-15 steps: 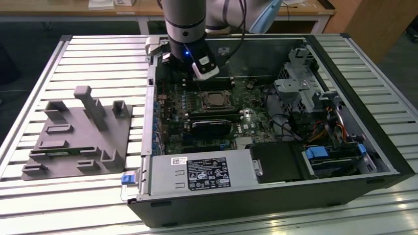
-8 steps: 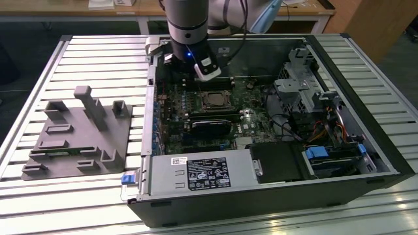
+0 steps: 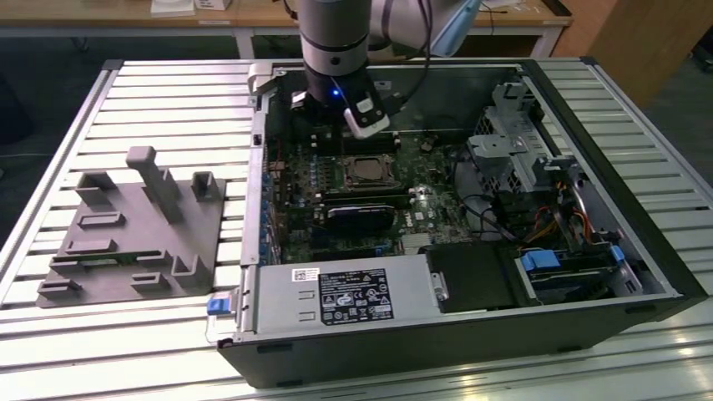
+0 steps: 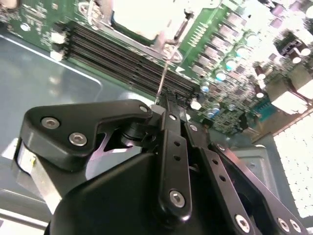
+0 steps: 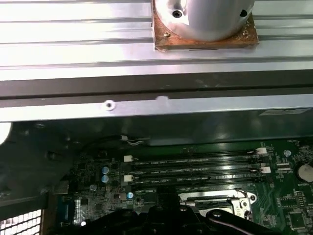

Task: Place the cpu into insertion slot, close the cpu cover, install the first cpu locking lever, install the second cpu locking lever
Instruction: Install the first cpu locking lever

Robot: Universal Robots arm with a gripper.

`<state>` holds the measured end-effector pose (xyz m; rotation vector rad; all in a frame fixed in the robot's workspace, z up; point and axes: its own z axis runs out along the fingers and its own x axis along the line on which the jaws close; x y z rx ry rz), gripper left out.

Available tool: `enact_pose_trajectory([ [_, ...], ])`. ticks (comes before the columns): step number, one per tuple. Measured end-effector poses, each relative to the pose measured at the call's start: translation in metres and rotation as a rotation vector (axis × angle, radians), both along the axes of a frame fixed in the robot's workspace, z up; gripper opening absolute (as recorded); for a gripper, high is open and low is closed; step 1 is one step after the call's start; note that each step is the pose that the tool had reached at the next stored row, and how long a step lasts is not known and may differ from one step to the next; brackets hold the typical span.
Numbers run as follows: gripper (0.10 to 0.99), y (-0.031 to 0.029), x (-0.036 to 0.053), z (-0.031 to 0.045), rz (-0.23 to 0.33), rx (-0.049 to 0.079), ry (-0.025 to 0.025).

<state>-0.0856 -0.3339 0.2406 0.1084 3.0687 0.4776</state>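
In the exterior view my gripper (image 3: 332, 127) hangs inside the open computer case, just behind the insertion slot (image 3: 366, 171) on the green board. The cpu (image 4: 139, 17) lies in the slot with its pale face up, and the silvery cpu cover (image 4: 164, 39) lies flat around it. In the second wrist view a thin metal locking lever (image 4: 163, 73) runs from the socket's corner to my gripper (image 4: 162, 105), whose black fingers are closed together on its free end. The first wrist view shows the cover's edge (image 5: 217, 199) beyond the gripper's black links (image 5: 161, 218).
Black memory slots (image 5: 195, 169) run beside the socket. A long black card (image 3: 362, 213), the grey power-supply box (image 3: 334, 296) and a drive cage (image 3: 523, 159) fill the case. A grey fixture plate with posts (image 3: 134, 234) sits on the slatted table at the exterior view's left.
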Motion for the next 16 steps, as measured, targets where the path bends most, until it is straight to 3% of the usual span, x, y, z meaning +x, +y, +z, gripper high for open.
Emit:
enact_pose_trajectory([
  [9, 0.106, 0.0007, 0.0239, -0.0007, 0.0, 0.0, 0.0],
  [16, 0.106, 0.0007, 0.0252, -0.0007, 0.0, 0.0, -0.0001],
])
